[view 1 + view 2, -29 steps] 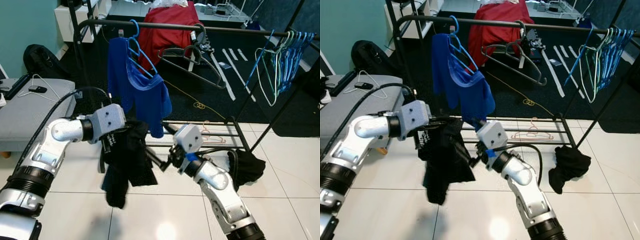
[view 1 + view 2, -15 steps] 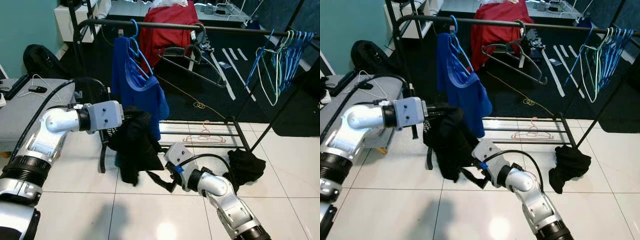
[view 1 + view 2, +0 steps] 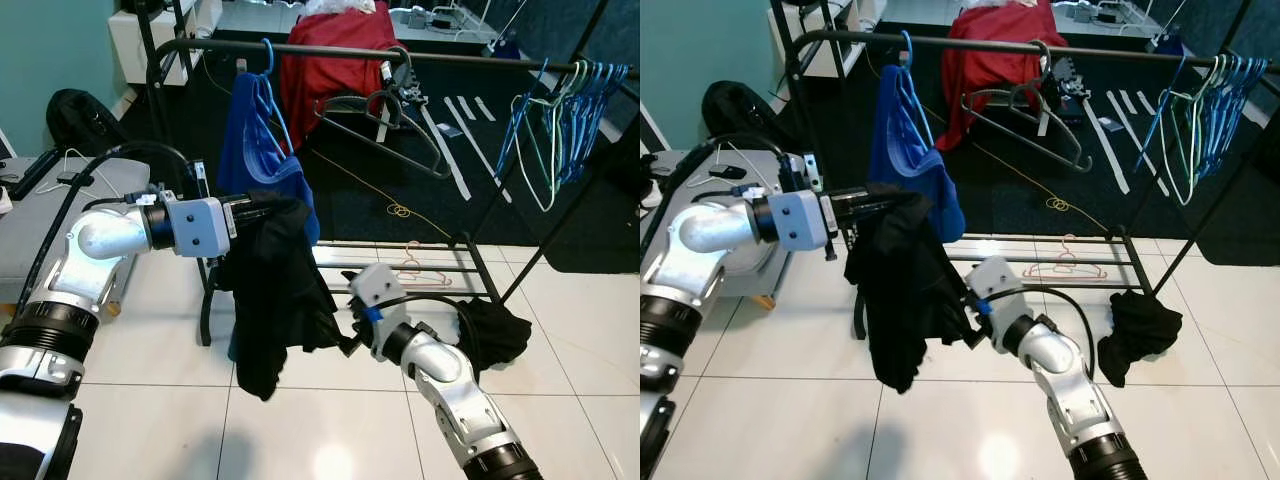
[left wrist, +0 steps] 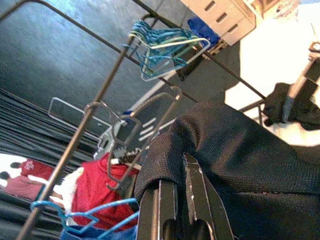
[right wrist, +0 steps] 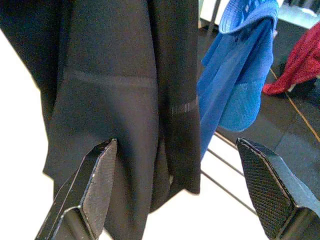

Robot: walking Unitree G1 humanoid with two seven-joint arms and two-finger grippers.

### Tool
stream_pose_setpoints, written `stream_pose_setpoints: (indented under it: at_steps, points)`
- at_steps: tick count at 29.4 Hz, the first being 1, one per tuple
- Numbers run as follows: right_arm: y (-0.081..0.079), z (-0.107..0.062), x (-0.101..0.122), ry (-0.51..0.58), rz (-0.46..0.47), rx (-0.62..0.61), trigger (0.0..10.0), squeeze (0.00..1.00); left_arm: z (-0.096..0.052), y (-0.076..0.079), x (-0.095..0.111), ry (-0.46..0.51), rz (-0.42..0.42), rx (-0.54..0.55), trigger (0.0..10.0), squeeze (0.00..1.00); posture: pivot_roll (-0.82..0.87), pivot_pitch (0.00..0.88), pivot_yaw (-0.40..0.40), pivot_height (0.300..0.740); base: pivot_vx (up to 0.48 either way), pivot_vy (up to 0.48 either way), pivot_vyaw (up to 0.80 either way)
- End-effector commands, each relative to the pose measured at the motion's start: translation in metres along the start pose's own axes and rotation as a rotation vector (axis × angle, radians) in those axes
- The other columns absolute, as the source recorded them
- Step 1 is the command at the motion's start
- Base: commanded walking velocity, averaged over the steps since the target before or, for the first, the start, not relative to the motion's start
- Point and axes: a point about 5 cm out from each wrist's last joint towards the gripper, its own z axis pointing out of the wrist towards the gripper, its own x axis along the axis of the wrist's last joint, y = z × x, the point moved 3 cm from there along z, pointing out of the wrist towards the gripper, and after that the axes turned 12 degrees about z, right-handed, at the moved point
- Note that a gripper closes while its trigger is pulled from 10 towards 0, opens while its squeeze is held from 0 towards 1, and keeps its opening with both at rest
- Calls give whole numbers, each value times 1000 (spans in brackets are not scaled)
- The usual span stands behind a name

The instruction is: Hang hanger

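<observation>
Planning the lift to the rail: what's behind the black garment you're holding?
Behind the black garment hangs the blue shirt on its blue hanger. The shirt's lower half is partly covered.

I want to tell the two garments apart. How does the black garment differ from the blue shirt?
The black garment hangs from the left hand, shut on its top; the blue shirt hangs from a blue hanger on the rack bar. The black one is lower and nearer the robot, partly covering the blue one. Both hang limp.
</observation>
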Motion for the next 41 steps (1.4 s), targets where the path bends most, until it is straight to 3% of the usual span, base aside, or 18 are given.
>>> stream_pose_setpoints:
  at_steps: [1,8,18,24,26,27,28,29,30,31,32,41]
  points:
    - [6,-1,-3,23,37,1,10000,0,4,-14,11,64,31,52,10000,0,2,213,-14,740,0,0,0]
    - [14,4,-2,44,67,39,10000,0,9,-23,23,129,52,61,10000,0,10,214,-13,740,0,0,0]
    - [18,9,9,91,8,69,10000,0,15,-21,33,180,47,59,10000,0,13,215,-11,740,0,0,0]
    - [20,15,-3,25,21,74,10000,0,20,-26,47,241,40,82,10000,0,17,214,-8,740,0,0,0]
    - [20,16,-6,11,36,82,9569,0,21,-30,50,251,39,100,10000,0,19,212,-9,740,0,0,0]
    - [20,16,-9,0,60,79,7020,0,22,-35,53,263,39,120,10000,0,19,212,-9,740,0,0,0]
    - [22,17,-12,-4,83,72,3412,0,22,-40,56,274,39,134,10000,0,20,209,-9,740,0,0,0]
    - [22,17,-12,-4,83,72,3412,0,22,-40,56,274,39,134,10000,0,20,209,-9,740,0,0,0]
    - [23,17,-14,-7,98,67,863,0,22,-44,58,280,40,142,10000,0,22,209,-9,740,0,0,0]
    - [23,17,-14,-7,98,67,863,0,22,-44,58,280,40,142,10000,0,22,209,-9,740,0,0,0]
    - [25,18,-14,-5,106,61,0,0,23,-46,60,290,38,143,10000,0,25,206,-10,740,0,0,0]
    - [26,19,-12,13,104,80,0,0,24,-42,63,284,21,129,10000,0,18,196,-13,740,0,0,0]
